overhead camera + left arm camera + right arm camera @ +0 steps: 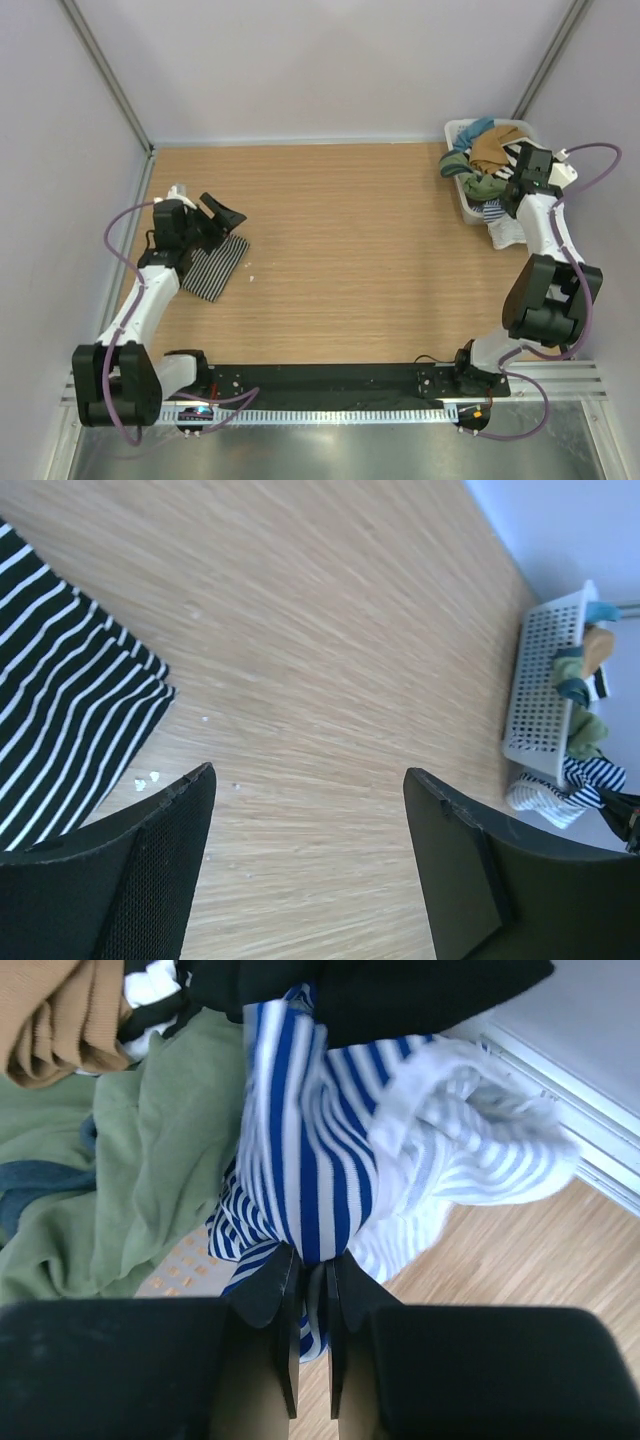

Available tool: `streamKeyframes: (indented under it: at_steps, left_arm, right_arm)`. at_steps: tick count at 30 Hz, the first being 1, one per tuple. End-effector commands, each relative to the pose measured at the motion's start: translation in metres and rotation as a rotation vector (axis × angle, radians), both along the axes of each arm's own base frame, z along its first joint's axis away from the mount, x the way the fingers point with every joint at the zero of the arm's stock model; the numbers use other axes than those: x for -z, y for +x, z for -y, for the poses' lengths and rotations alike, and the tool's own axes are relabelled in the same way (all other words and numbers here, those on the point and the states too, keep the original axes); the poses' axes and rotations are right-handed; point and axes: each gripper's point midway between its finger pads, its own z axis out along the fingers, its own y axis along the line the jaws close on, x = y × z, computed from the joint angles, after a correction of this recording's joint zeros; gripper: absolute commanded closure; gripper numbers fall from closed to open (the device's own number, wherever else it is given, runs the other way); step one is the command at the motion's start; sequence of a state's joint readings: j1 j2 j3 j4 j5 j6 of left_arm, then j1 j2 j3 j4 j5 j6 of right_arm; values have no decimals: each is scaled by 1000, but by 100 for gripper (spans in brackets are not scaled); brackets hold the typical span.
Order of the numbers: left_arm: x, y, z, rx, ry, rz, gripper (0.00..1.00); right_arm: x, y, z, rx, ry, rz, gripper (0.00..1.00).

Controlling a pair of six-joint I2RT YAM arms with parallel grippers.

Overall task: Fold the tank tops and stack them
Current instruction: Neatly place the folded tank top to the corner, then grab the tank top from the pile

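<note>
Pinching blue-and-white tank top (300,1150), right pincer (310,1265), left pincer (308,772) spread wide

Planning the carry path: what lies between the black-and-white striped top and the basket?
Nothing but bare table between the black-and-white top and the basket, save tiny white specks; the top view shows it.

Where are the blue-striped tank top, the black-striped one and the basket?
blue-striped tank top (300,1160): right wrist view, bunched stripes.
black-striped tank top (215,268): top external view, middle.
basket (540,680): left wrist view, perforated wall.
</note>
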State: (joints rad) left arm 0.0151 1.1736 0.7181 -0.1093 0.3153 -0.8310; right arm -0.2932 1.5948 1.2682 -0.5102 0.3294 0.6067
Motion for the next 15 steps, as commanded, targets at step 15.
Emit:
streamKeyframes:
  at_steps: [15]
  left_arm:
    - [-33,-28,27,97,-29,48,22]
  right_arm:
    - [-263,-7,-31,-198,-140,474,99]
